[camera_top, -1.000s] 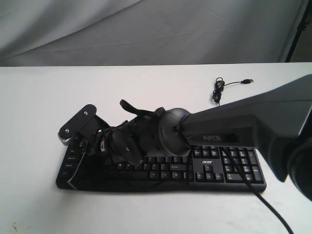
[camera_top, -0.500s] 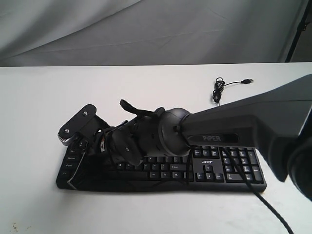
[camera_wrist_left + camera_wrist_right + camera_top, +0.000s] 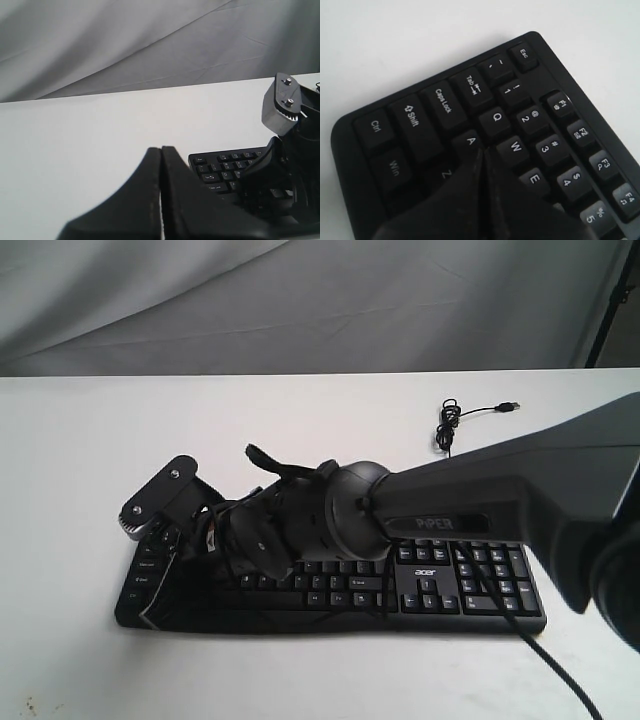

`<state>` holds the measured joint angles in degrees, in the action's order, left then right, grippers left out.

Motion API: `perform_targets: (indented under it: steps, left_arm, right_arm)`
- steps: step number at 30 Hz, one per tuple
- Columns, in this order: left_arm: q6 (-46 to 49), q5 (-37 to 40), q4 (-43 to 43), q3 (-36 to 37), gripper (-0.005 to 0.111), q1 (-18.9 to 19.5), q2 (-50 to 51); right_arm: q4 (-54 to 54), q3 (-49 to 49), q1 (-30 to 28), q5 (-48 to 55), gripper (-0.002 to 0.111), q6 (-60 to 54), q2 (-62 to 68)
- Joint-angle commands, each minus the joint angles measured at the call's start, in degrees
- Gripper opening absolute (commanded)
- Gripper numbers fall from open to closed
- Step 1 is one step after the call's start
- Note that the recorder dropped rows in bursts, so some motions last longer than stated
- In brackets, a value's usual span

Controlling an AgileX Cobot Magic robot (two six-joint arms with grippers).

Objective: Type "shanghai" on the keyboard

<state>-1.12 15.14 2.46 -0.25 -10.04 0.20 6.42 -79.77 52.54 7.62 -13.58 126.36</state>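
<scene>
The black keyboard [image 3: 440,585] lies flat near the table's front edge, with white-lettered keys and an acer logo. My right arm reaches across it to its left end. The right gripper [image 3: 483,150] is shut, its joined tips pointing down between the A and W keys, over the spot where S lies hidden; whether the tips touch a key I cannot tell. In the exterior view the right gripper [image 3: 178,558] is a dark shape over the left keys. My left gripper [image 3: 161,148] is shut on nothing, off the left end of the keyboard [image 3: 220,167], and out of the exterior view.
The keyboard's thin USB cable [image 3: 450,420] lies coiled on the white table [image 3: 80,440] behind the right arm. A grey cloth backdrop [image 3: 300,300] hangs behind the table. A black cable [image 3: 560,670] runs off the front right.
</scene>
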Motion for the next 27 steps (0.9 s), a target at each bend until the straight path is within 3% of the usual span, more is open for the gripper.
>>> perform_targets:
  steps: [1,8,17,27]
  left_arm:
    - [-0.16,-0.16,0.04,0.25,0.000,-0.20,-0.20]
    - [-0.16,-0.16,0.04,0.25,0.000,-0.20,-0.20]
    - [-0.16,-0.16,0.04,0.25,0.000,-0.20,-0.20]
    - [-0.16,-0.16,0.04,0.25,0.000,-0.20,-0.20]
  right_arm:
    - [-1.16,-0.33,-0.02,-0.48,0.000,-0.14,-0.03]
    - [-3.47,1.02,-0.13,-2.62,0.000,-0.14,-3.14]
    - [-2.12,10.63,-4.11,-2.07,0.000,-0.14,-11.63]
    - [-0.90,12.43,-4.66,-0.91,0.000,-0.14,-11.37]
